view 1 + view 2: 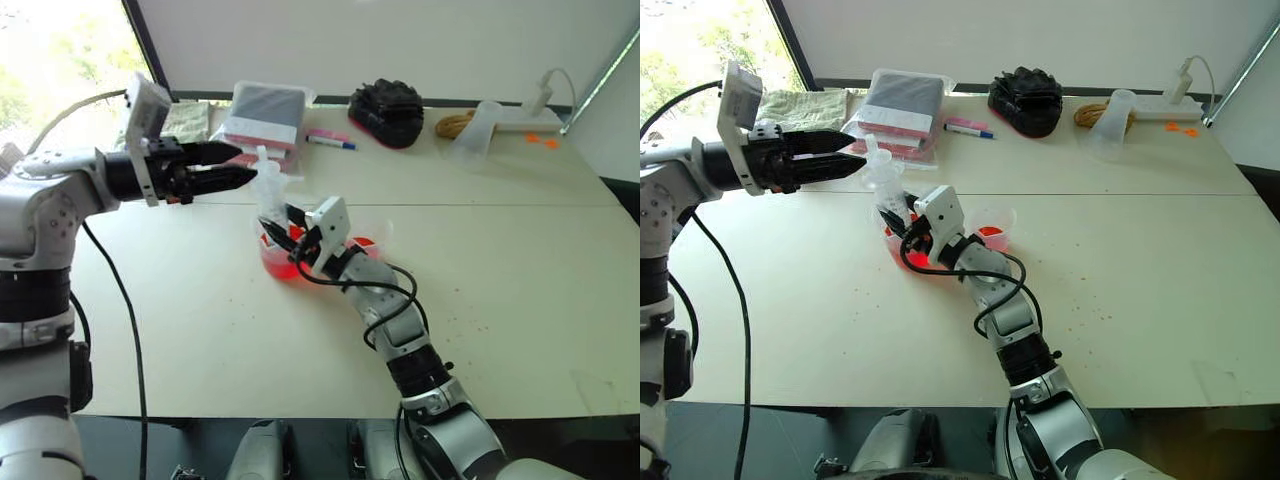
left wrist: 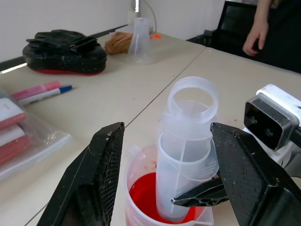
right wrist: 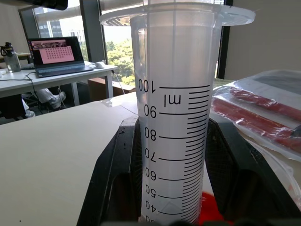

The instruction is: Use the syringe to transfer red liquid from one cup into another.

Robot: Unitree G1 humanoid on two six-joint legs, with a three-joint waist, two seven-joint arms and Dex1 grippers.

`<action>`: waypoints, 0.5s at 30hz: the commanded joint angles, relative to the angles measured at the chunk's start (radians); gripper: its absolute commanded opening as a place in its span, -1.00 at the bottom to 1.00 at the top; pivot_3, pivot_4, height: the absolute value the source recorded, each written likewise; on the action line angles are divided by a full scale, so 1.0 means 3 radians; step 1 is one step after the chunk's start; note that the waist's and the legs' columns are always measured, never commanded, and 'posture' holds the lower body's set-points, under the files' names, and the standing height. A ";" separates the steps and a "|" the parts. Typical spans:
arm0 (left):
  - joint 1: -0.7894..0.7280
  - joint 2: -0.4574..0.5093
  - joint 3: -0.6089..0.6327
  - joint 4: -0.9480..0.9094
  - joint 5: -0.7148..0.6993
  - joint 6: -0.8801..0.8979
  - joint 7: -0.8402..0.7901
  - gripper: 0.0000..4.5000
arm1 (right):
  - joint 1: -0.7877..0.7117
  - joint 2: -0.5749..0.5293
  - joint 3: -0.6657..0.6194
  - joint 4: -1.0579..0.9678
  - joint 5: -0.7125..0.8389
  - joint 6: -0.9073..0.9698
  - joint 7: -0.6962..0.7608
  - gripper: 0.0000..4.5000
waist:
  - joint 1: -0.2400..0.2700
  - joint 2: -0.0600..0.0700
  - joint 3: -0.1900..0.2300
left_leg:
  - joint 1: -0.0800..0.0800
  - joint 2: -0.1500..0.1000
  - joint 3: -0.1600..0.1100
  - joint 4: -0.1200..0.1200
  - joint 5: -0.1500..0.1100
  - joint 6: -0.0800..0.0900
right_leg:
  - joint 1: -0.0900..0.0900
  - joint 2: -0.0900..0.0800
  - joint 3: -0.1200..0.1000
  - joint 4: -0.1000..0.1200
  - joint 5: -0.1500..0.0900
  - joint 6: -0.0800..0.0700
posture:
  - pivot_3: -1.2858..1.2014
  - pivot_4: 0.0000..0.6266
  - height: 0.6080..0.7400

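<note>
- Left eye view: the syringe [image 1: 268, 190] stands upright just left of frame centre, its lower end down in the cup [image 1: 283, 258] that holds the red liquid [image 1: 281, 267].
- The right gripper [image 1: 283, 232] is clenched round the syringe barrel low down, just above the cup's rim; in the right wrist view the black fingers [image 3: 117, 169] hug the graduated barrel on both sides.
- The left gripper [image 1: 238, 165] hangs in the upper left of the frame with its jaws part open, level with the plunger top and just beside it, not touching.
- From the left wrist view the plunger's ring top [image 2: 193, 98] sits between the two open pads [image 2: 101, 174], so that ring looks like the place to take hold.
- I'd judge the syringe light, stiff and smooth: a slippery clear plastic that wants a firm, square pinch. The barrel looks empty of red above the fingers.
- A second cup [image 1: 365, 242] sits just right of the first, partly behind the right arm, red-tinted at the bottom; which of the two is the wider one I cannot tell.
- Both cups look thin and light, so a sideways tug on the syringe could tip one.
</note>
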 commanded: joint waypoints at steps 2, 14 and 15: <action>0.0022 0.0148 0.0282 -0.0176 -0.0141 0.0089 0.0069 0.36 | -0.0060 0.0013 -0.0031 -0.0043 0.0017 -0.0063 0.0004 -0.43 | -0.0008 0.0000 0.0000 | -0.0001 -0.0001 0.0000 0.0000 0.0000 0.0000 | 0.0000 -0.0001 0.0000 -0.0001 0.0000 0.0000 | 0.03 -0.52 1.00; 0.0098 0.0153 0.0381 -0.0138 -0.0220 0.0009 0.0140 0.36 | -0.0334 -0.0059 -0.0280 -0.0311 0.0098 0.0122 -0.0143 -0.43 | -0.0007 0.0000 0.0000 | -0.0001 -0.0001 0.0000 -0.0002 0.0002 -0.0005 | -0.0003 -0.0003 0.0000 -0.0001 0.0000 0.0000 | 0.03 -0.52 1.00; 0.0054 0.0100 0.0369 -0.0094 -0.0222 -0.0014 0.0167 0.36 | -0.0356 -0.0069 -0.0303 -0.0389 0.0122 0.0177 -0.0160 -0.43 | -0.0001 0.0000 0.0000 | -0.0001 0.0000 0.0000 -0.0002 0.0003 -0.0006 | -0.0002 -0.0003 0.0000 0.0000 0.0000 0.0000 | 0.03 -0.52 1.00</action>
